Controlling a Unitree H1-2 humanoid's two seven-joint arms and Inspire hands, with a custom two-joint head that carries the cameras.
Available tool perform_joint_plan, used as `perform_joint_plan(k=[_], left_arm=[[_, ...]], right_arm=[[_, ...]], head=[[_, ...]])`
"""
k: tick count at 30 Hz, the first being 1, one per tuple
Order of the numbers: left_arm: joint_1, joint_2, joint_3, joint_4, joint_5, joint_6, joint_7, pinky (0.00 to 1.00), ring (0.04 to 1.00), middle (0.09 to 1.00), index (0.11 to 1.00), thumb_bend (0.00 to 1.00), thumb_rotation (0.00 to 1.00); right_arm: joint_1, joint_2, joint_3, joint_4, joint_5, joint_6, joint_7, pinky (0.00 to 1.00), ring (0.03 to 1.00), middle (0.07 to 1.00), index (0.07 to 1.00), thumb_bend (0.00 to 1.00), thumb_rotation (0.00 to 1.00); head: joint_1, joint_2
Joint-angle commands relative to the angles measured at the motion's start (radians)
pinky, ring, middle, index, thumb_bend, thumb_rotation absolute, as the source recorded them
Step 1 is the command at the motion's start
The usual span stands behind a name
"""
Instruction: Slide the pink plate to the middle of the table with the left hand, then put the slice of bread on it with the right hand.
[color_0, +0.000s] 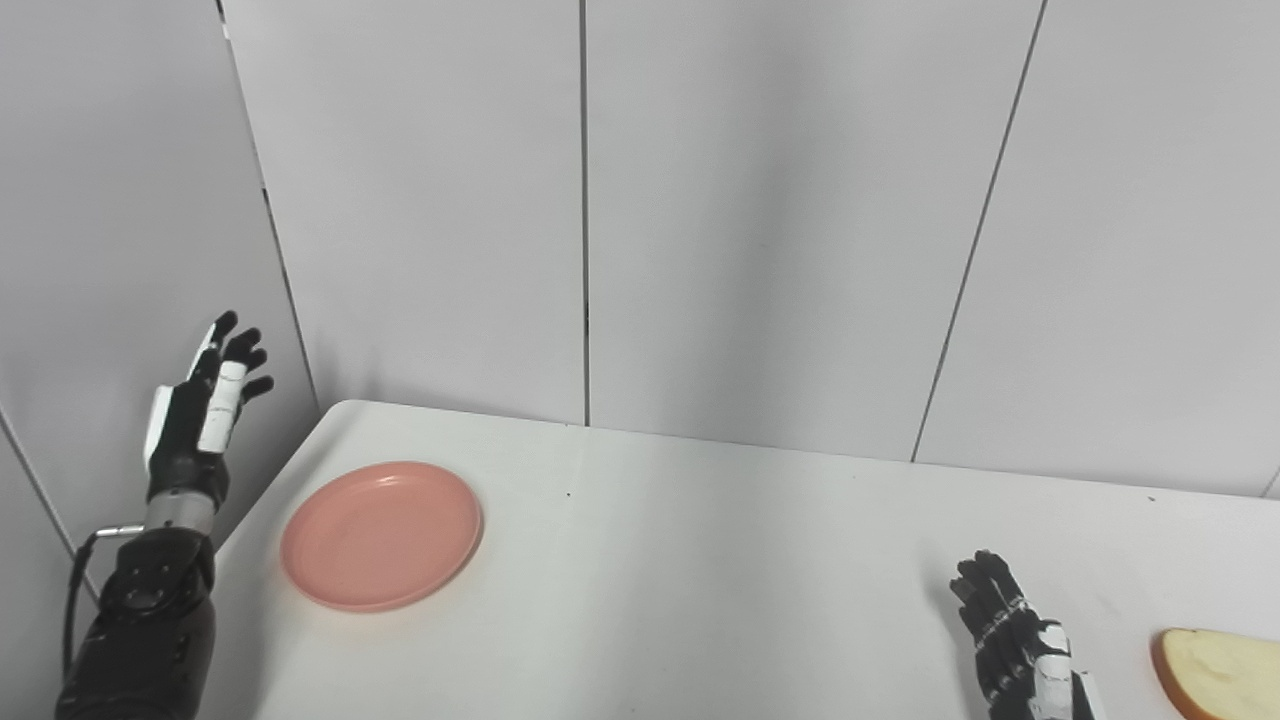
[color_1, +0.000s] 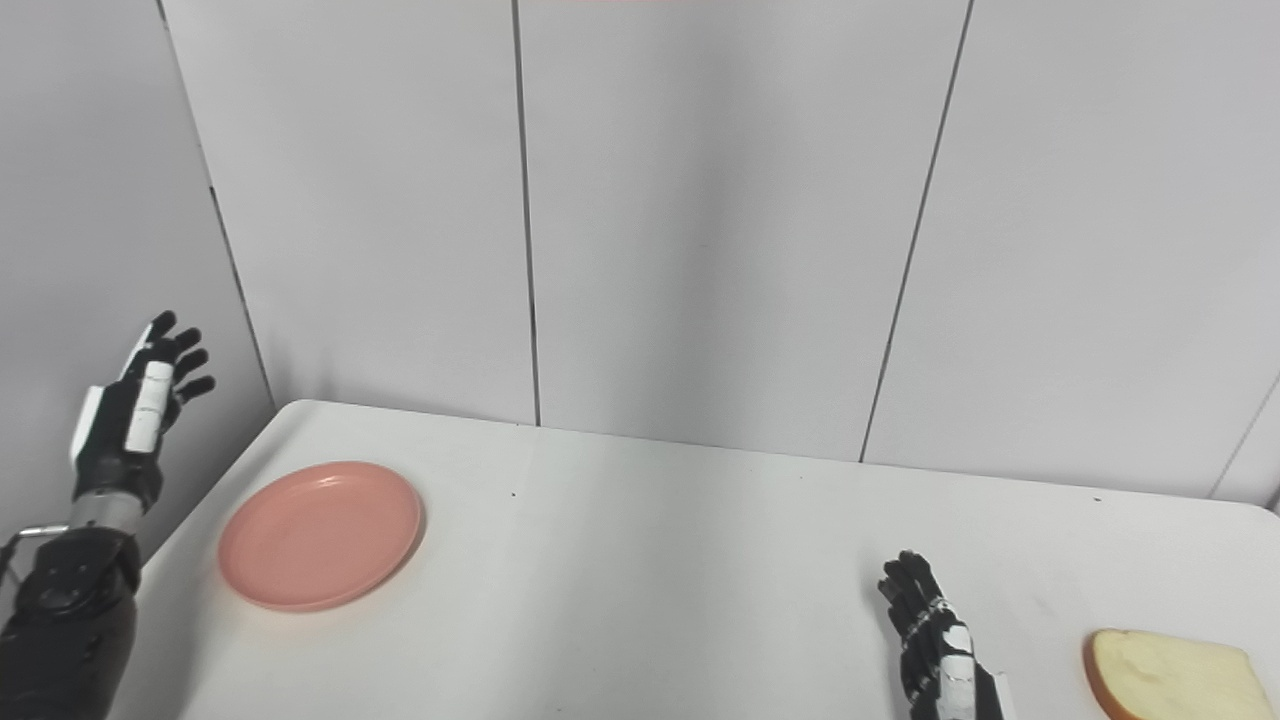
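The pink plate (color_0: 382, 534) lies empty on the white table (color_0: 700, 560) near its left edge. My left hand (color_0: 200, 405) is raised beyond the table's left edge, left of the plate and apart from it, fingers spread, holding nothing. The slice of bread (color_1: 1170, 675) lies flat at the front right of the table. My right hand (color_1: 935, 640) is over the table at the bottom edge, left of the bread and apart from it, fingers apart and empty.
Grey wall panels (color_0: 760, 220) stand right behind the table. The table's rounded back-left corner (color_0: 345, 408) is close to the plate. Nothing else stands on the table.
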Motion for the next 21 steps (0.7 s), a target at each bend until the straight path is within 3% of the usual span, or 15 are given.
perform_joint_plan(k=[1,15,21], left_arm=[[-0.06,0.026,0.009,0.019,-0.012,-0.047,0.006,0.8,0.873,0.911,0.963,0.96,0.92],[-0.054,-0.041,0.009,0.169,-0.043,-0.047,0.02,0.77,0.861,0.918,0.974,0.91,0.9],[-0.044,-0.072,-0.009,0.181,-0.046,-0.045,0.011,0.77,0.854,0.914,0.965,0.96,0.88]], right_arm=[[0.126,0.031,0.014,0.084,0.005,0.026,-0.002,0.98,0.909,0.891,0.885,0.77,1.0],[0.138,0.033,0.021,0.061,0.007,0.033,-0.002,0.97,0.898,0.882,0.881,0.77,0.99],[0.142,0.03,0.025,0.058,0.002,0.03,-0.002,0.95,0.892,0.874,0.874,0.78,0.99]], head=[[0.0,0.001],[-0.013,0.017],[-0.018,0.021]])
